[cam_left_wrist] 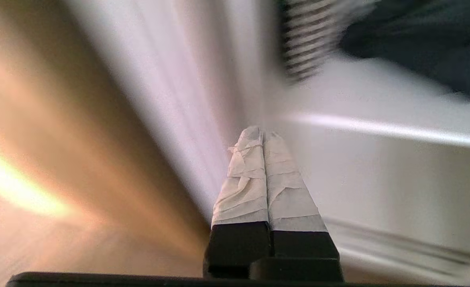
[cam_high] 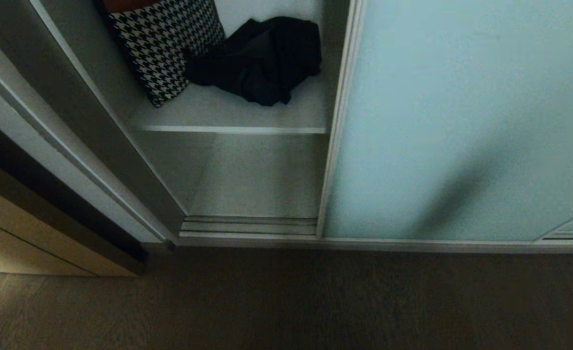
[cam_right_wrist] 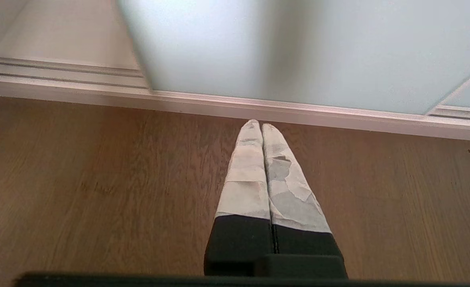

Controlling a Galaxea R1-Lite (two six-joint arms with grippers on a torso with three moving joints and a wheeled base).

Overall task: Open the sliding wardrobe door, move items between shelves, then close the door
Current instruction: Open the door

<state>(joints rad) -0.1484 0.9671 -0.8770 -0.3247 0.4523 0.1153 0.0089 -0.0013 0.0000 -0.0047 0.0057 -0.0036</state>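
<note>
The sliding wardrobe door (cam_high: 461, 121), frosted pale blue-green glass in a silver frame, stands pushed to the right, leaving the left bay open. A crumpled black garment (cam_high: 262, 58) lies on the pale shelf (cam_high: 233, 129), beside a houndstooth cushion (cam_high: 164, 43). Neither arm shows in the head view. My left gripper (cam_left_wrist: 262, 133) is shut and empty, pointing toward the shelf edge (cam_left_wrist: 378, 129), with the garment (cam_left_wrist: 418, 40) beyond it. My right gripper (cam_right_wrist: 257, 125) is shut and empty, hanging over the wood floor in front of the door (cam_right_wrist: 298, 44).
A beige wooden cabinet (cam_high: 19, 243) stands left of the wardrobe's grey side panel (cam_high: 87, 126). The silver door track (cam_high: 247, 228) runs along the wardrobe's bottom. Brown wood-grain floor (cam_high: 286, 301) lies in front. The bay under the shelf holds nothing in view.
</note>
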